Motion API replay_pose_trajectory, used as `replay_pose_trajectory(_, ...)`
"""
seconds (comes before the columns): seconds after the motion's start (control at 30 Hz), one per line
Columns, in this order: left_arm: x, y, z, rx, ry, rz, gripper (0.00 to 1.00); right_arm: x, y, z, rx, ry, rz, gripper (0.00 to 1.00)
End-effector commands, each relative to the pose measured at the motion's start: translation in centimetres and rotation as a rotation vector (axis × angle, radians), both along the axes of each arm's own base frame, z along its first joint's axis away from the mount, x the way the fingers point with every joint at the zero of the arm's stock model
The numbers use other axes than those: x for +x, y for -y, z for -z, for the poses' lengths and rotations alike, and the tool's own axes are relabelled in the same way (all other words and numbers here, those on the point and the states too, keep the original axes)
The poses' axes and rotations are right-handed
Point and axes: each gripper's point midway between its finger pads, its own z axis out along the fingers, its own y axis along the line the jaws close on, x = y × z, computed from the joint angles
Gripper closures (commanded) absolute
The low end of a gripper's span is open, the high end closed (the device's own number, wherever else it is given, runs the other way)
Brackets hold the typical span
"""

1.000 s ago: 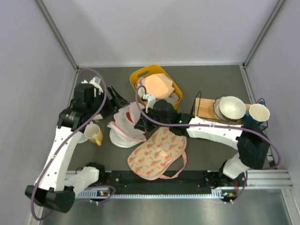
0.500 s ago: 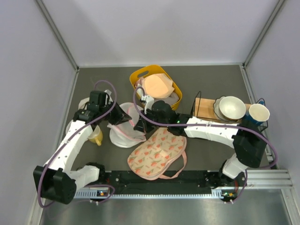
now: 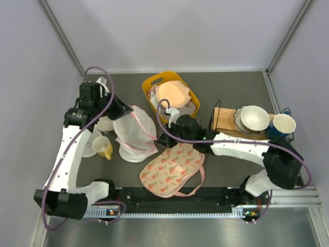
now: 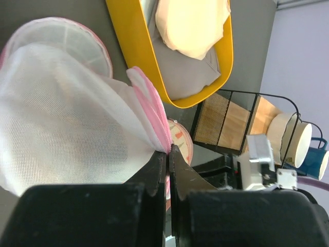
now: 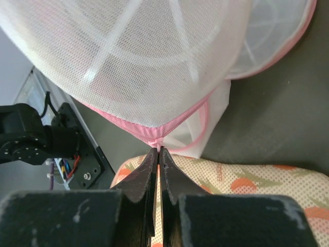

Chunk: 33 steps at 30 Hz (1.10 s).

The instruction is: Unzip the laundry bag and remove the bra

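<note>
The laundry bag [image 3: 134,129] is white mesh edged with a pink zipper, left of centre on the table. It is pulled up taut between both grippers. My left gripper [image 3: 126,109] is shut on its pink edge at the far left side. In the left wrist view the jaws [image 4: 168,150] pinch the pink trim, and mesh [image 4: 67,113] fills the left. My right gripper [image 3: 163,138] is shut on the pink zipper tab at the bag's near right side. That pinch shows at the fingertips [image 5: 158,148], under the mesh dome [image 5: 133,56]. The bra does not show through the mesh.
A yellow basket [image 3: 148,87] behind the bag holds a pale peach cloth [image 3: 174,93]. A cream pouch with red print [image 3: 172,169] lies in front. A yellow mug [image 3: 104,148] stands at the left. A wire rack [image 3: 226,117], bowl [image 3: 255,117] and blue cup [image 3: 284,124] stand at the right.
My left gripper closed on the bag's pink edge and drew it back and to the left, stretching the bag upward. My right gripper kept its grip and shifted slightly right.
</note>
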Motion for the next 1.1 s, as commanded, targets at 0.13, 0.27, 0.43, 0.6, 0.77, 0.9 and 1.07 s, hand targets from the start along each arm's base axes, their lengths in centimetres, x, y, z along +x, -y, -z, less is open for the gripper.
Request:
replay_pose_trajectory(0.13,3.7,-0.3,1.0,-0.066,0.011,0.053,1.0,-0.7,-0.1,-1.7,0.053,0.035,-0.043,1.0)
replay_pose_trajectory(0.27,3.5,0.5,2.7,-0.086,-0.047,0.098,0.65,-0.3,-0.6,-3.9,0.074,0.045,-0.036,1.0)
replay_pose_trajectory(0.43,1.2,-0.3,0.7,-0.035,0.025,0.06,0.15,-0.2,-1.8,-5.1,0.106,0.013,-0.046,1.0)
replay_pose_trajectory(0.6,-2.8,0.1,2.8,-0.085,-0.03,0.014,0.16,-0.1,-2.3,-4.8,0.109,0.003,-0.053,1.0)
replay_pose_trajectory(0.77,-4.0,2.8,5.3,-0.16,-0.076,0.079,0.17,-0.1,-2.6,-4.3,0.105,-0.008,-0.062,1.0)
replay_pose_trajectory(0.9,-3.3,4.5,6.3,-0.133,-0.103,0.115,0.2,-0.2,-2.4,-3.9,0.098,-0.014,-0.061,1.0)
replay_pose_trajectory(1.07,-2.1,6.3,7.7,-0.103,-0.13,0.146,0.34,-0.4,-2.3,-3.7,0.092,-0.02,-0.06,1.0)
